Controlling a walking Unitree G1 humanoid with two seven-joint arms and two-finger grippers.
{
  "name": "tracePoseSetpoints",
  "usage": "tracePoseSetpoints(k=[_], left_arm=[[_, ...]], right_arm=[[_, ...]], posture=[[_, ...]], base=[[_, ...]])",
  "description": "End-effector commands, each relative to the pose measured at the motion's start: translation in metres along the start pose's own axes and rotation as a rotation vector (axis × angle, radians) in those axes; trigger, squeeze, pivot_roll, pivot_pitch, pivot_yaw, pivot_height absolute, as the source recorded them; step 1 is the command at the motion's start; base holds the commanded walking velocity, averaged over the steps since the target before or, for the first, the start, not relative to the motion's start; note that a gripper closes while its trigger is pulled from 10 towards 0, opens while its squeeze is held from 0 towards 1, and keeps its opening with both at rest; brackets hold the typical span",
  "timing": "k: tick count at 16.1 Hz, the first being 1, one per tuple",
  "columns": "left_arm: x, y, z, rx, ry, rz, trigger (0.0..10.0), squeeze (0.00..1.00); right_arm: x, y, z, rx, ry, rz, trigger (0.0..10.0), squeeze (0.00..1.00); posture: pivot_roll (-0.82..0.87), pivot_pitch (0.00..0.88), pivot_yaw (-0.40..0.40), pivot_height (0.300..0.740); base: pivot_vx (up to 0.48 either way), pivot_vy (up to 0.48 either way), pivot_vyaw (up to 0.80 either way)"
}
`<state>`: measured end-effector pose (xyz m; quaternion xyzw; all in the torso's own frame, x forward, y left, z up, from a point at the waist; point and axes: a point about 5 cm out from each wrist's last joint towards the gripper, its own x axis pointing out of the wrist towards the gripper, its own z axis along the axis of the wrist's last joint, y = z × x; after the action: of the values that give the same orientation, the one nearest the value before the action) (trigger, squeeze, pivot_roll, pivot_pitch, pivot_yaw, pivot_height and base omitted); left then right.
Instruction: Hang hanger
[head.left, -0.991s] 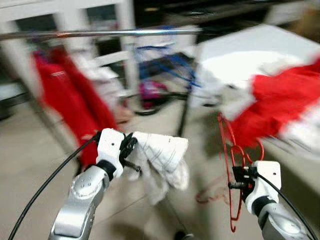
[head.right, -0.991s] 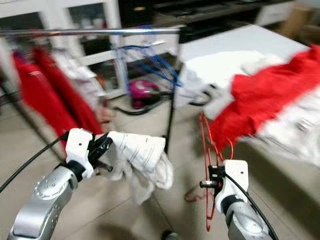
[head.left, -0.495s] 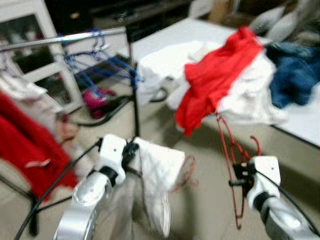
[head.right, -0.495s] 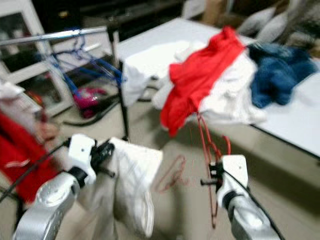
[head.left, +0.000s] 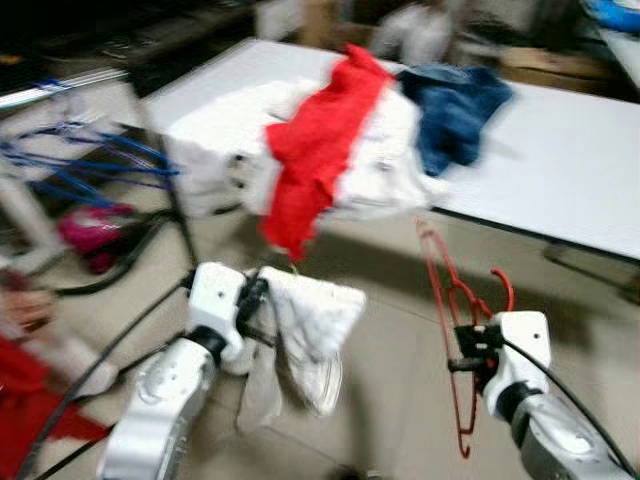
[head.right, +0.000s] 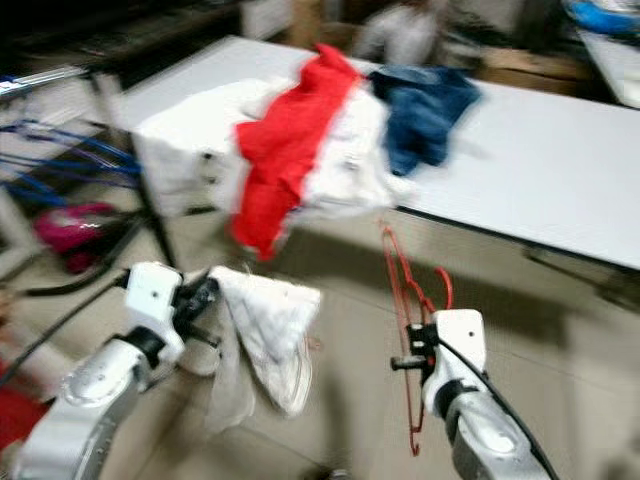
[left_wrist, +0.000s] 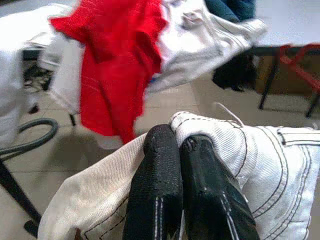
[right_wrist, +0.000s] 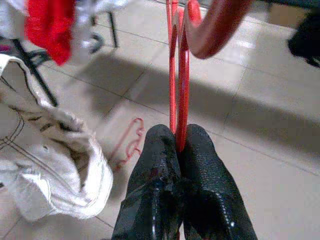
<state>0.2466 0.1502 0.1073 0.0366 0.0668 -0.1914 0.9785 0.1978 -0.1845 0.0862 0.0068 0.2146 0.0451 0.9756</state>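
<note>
white table (head.left: 560, 180), red garment (head.left: 310, 150), blue garment (head.left: 455, 100)

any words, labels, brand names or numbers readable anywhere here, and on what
None can be read.
White jeans held in the left tool: stitching, no print.
Red hanger held in the right tool: plain.
Red garment on the white table: no lettering.
White garment beside it: a small patch, too blurred to read.

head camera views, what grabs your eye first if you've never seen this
The bright red garment spilling over the edge of the white table, atop a clothes pile. Nearer, the left gripper clamps white jeans and the right gripper pinches a red hanger.
</note>
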Motion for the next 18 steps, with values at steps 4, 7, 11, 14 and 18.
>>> tracePoseSetpoints(k=[4, 7, 11, 14, 18], left_arm=[[0.005, -0.003, 0.015, -0.013, -0.072, -0.004, 10.0, 0.0], [0.005, -0.002, 0.015, -0.005, -0.071, -0.006, 10.0, 0.0], [0.007, -0.004, 0.015, -0.008, -0.076, -0.017, 10.0, 0.0], [0.01, -0.004, 0.018, -0.048, -0.096, -0.004, 10.0, 0.0], [0.013, -0.008, 0.027, -0.036, -0.164, -0.049, 10.0, 0.0]], right_arm=[[-0.002, -0.007, 0.003, -0.006, -0.025, -0.042, 10.0, 0.0], [-0.002, -0.007, 0.006, -0.01, -0.043, -0.054, 10.0, 0.0], [-0.001, -0.009, 0.007, -0.014, -0.049, -0.072, 10.0, 0.0], [-0.005, -0.013, 0.008, -0.025, -0.062, -0.1, 10.0, 0.0], [-0.007, -0.017, 0.018, -0.004, -0.12, -0.123, 10.0, 0.0]], posture=[[-0.01, 0.038, 0.025, 0.74], [-0.01, 0.038, 0.028, 0.74], [-0.01, 0.038, 0.037, 0.74], [-0.03, 0.036, 0.04, 0.74], [-0.03, 0.033, 0.045, 0.74]], base=[[0.0, -0.211, -0.6], [0.0, -0.347, 0.0], [0.0, -0.348, 0.0], [0.0, -0.116, 0.0], [0.0, 0.0, -0.59]])
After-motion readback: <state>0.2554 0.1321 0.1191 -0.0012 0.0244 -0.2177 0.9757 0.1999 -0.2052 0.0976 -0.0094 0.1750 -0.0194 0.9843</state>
